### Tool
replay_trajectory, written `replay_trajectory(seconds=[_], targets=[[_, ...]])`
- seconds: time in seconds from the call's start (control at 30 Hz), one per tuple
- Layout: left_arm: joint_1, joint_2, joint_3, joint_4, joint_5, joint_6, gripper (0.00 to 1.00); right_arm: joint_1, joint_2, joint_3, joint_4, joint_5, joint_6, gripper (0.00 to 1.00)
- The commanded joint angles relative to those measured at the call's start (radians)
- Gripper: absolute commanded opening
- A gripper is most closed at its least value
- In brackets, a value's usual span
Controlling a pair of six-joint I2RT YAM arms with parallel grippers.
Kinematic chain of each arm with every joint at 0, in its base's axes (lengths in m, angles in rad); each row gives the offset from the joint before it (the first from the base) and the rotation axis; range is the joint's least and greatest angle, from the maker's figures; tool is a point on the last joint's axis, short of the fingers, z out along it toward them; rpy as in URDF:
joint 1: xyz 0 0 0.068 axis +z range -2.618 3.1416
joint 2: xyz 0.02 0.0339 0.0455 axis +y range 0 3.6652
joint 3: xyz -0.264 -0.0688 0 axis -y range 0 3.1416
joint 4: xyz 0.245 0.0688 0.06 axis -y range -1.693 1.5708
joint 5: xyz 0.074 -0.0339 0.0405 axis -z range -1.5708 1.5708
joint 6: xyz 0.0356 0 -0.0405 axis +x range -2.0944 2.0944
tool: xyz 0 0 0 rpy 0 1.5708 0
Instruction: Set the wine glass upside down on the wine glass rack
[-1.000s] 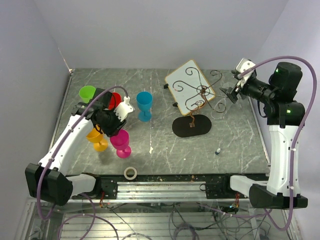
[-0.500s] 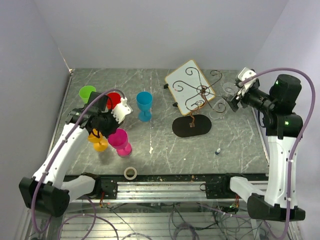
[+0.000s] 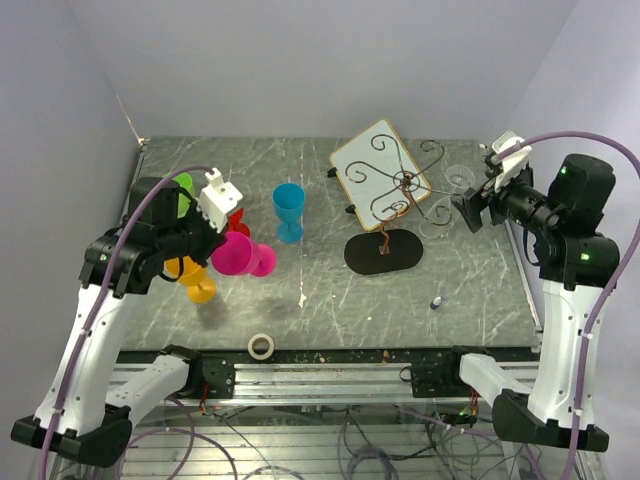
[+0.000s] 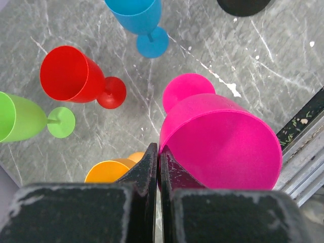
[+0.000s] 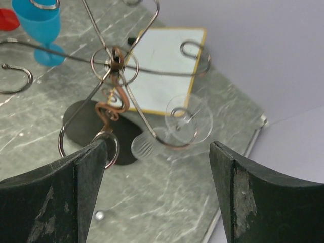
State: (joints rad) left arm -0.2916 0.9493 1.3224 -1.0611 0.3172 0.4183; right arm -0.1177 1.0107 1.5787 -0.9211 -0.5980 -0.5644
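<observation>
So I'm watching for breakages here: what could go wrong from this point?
The left pincer pinches the pink wine glass only by its rim wall, so it could swivel or slip. Carrying it to the wine glass rack could bump the thin wire arms and shake off the clear glass hanging there.

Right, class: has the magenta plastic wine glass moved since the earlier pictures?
Yes. The magenta plastic wine glass stood upright right of the orange plastic glass; now it is tipped sideways, farther back, gripped by the left hand.

Thin wire rack (image 3: pixel 370 255), pink plastic glass (image 4: pixel 217 142) (matt), marbled table (image 3: pixel 480 290)
</observation>
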Motion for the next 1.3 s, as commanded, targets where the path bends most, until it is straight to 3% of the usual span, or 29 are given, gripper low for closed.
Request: replay_trajectory(seconds=[0.0, 0.57, 0.77, 0.93, 1.27], targets=[[-0.003, -0.031, 0.028, -0.005, 0.028, -0.076, 0.07, -0.027, -0.027, -0.060, -0.081, -0.007, 0.049, 0.82], [-0.001, -0.050, 0.112, 0.118, 0.002, -0.160, 0.07, -0.074, 0.069, 0.032, -0.133, -0.034, 0.112, 0.81], [-0.001, -0.009, 0.202, 0.225, 0.073, -0.244, 0.07, -0.074, 0.199, 0.174, -0.125, -0.195, 0.170, 0.74], [-0.001, 0.059, 0.322, 0.319, 0.138, -0.316, 0.07, -0.067, 0.243, 0.181, 0.017, -0.412, 0.302, 0.69], [-0.001, 0.223, 0.504, 0.451, 0.242, -0.514, 0.07, 0.155, 0.319, 0.142, 0.449, -0.465, 0.633, 0.65]])
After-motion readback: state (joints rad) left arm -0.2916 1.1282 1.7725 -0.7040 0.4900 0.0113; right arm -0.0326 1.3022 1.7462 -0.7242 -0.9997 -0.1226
